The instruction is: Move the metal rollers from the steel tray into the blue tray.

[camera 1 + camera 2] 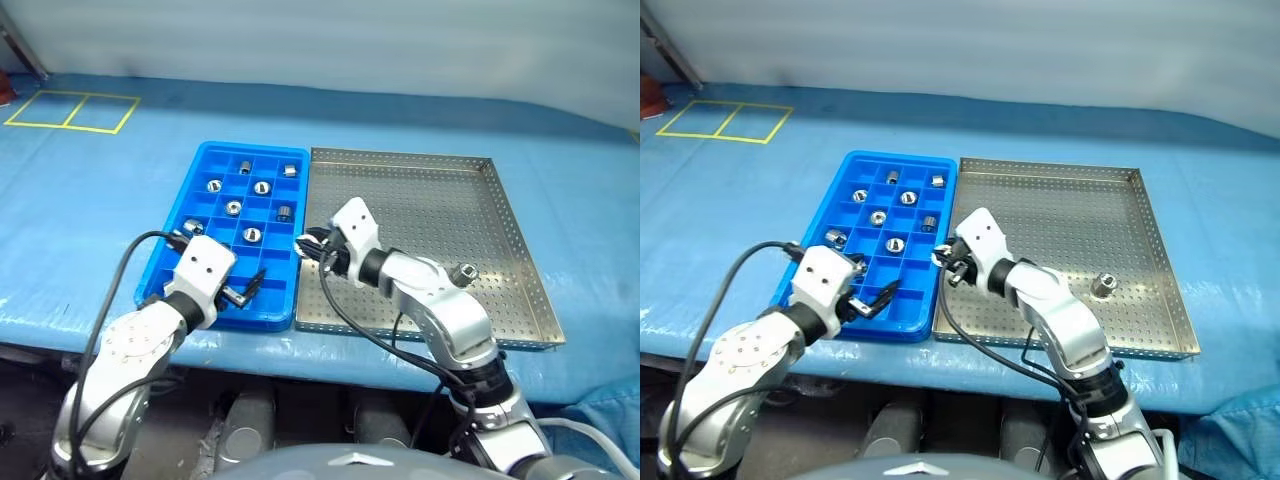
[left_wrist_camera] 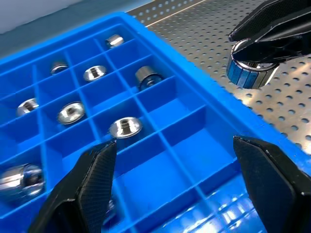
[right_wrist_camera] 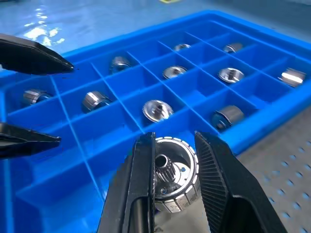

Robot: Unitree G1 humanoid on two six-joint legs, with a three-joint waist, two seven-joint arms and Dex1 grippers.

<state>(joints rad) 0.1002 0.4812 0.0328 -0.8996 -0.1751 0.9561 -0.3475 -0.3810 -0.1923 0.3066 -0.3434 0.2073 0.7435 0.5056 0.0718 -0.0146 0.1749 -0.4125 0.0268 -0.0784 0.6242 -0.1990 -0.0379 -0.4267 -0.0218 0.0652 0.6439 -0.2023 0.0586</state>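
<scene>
- The right gripper (image 3: 174,182) was clamped on a roller (image 3: 172,180), one finger on each side of its ribbed rim, which kept the hollow centre facing out and the piece steady for a drop.
- It held the roller just above the seam where the steel tray (image 1: 480,200) met the blue tray (image 1: 170,265), at the blue tray's near right side, seemingly because the empty compartments lay there.
- The left gripper (image 1: 245,285) hung released and empty over the blue tray's near edge, fingers spread wide; I judged it was waiting clear of the drop.
- Eight or so rollers (image 1: 233,208) already sat one to a compartment in the far and middle rows, so the grid kept them apart.
- One last roller (image 1: 466,271) stood alone on the steel tray's perforated floor near its right rim, well apart from both grippers; it looked like the only piece left to fetch.
</scene>
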